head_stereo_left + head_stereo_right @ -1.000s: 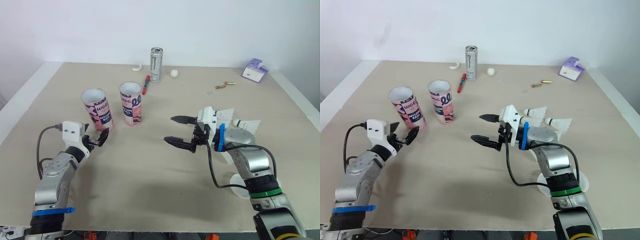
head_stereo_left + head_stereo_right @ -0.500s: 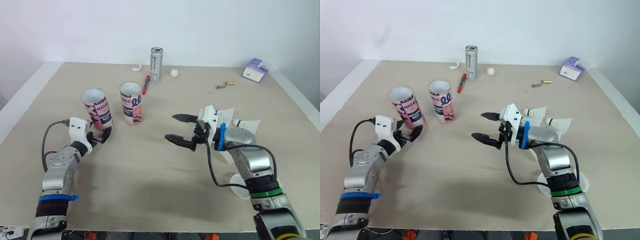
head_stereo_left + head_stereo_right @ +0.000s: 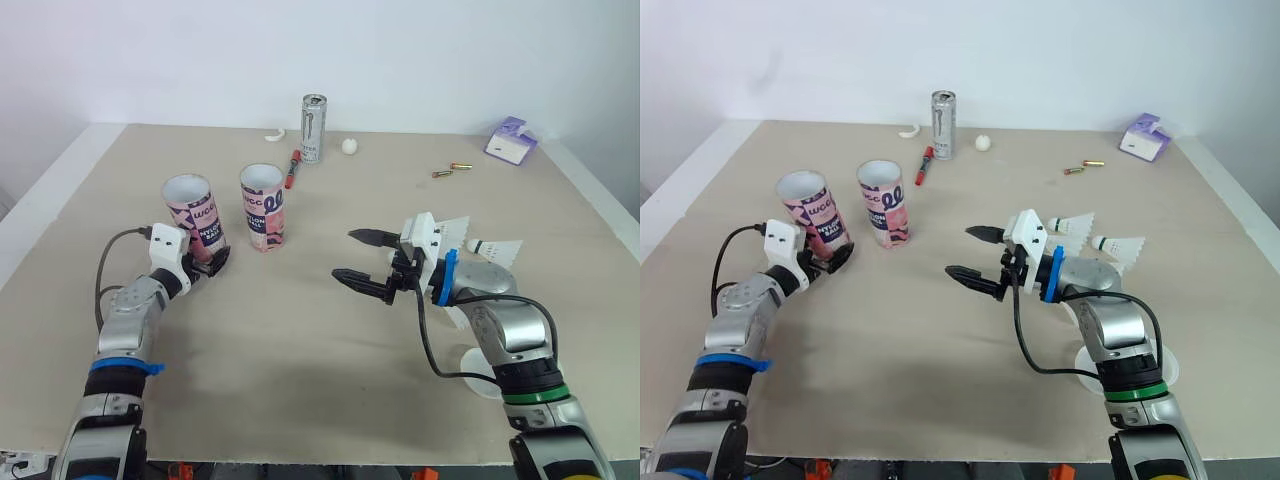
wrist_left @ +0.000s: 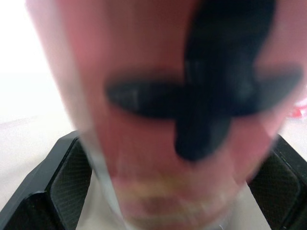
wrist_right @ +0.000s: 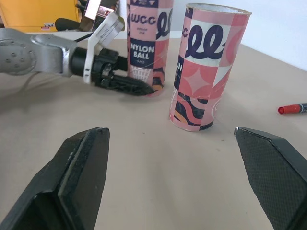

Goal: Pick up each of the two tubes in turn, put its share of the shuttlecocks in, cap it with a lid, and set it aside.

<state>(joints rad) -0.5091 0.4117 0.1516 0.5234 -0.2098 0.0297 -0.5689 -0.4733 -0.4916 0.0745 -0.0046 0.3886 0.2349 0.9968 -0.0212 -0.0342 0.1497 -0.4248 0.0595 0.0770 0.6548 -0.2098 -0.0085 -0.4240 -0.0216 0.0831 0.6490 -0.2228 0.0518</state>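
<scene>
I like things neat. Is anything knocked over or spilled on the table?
Nothing is spilled. The left tube and the right tube both stand upright with their tops open, and the can stands too. The shuttlecocks lie on their sides, off to the right.

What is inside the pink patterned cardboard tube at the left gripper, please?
The pink patterned cardboard tube stands open at the top; its pale inner wall shows and nothing rises above the rim. Deeper down is hidden by its own wall.
</scene>
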